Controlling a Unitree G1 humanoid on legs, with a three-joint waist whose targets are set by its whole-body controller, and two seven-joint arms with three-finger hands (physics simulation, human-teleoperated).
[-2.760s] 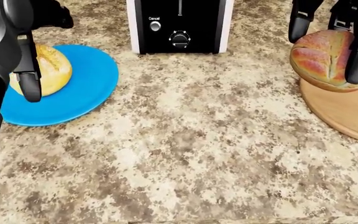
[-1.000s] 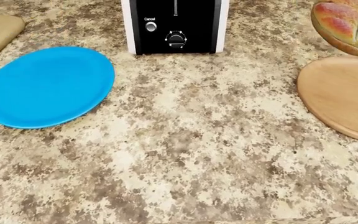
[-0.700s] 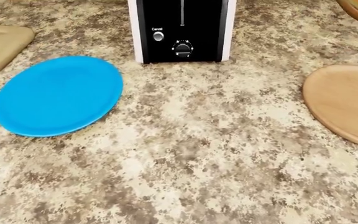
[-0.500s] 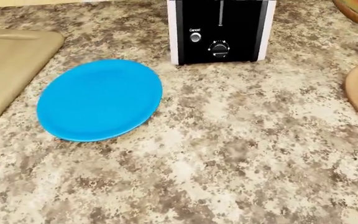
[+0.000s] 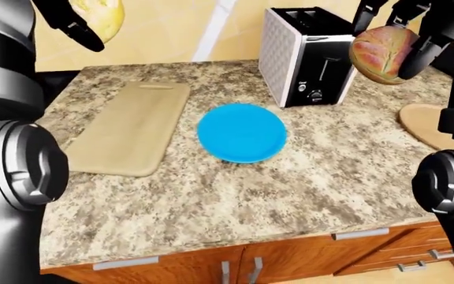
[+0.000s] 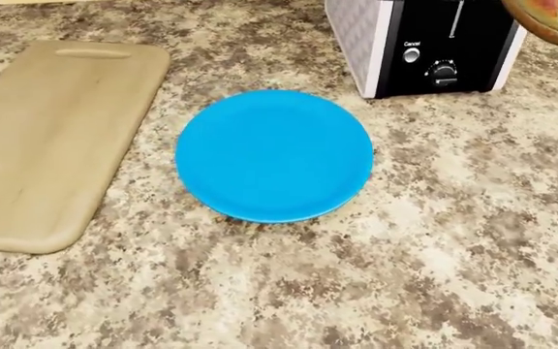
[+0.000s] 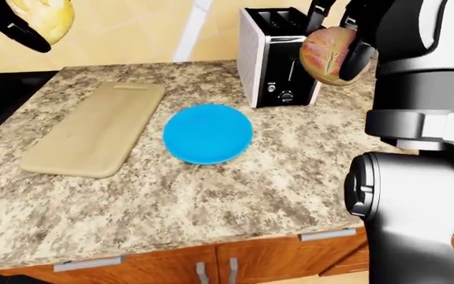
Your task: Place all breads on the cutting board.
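Only legible text — "Cancel" — above button on toaster (image 6: 443, 43) face.

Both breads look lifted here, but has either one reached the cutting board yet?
Not yet. Done: the blue round plate is bare and both breads are lifted. In hand: the left robot hand grips the pale yellow bun, and the right robot hand grips the reddish-brown round loaf, both raised above the counter. Left: setting both on the bare tan rectangular cutting board.
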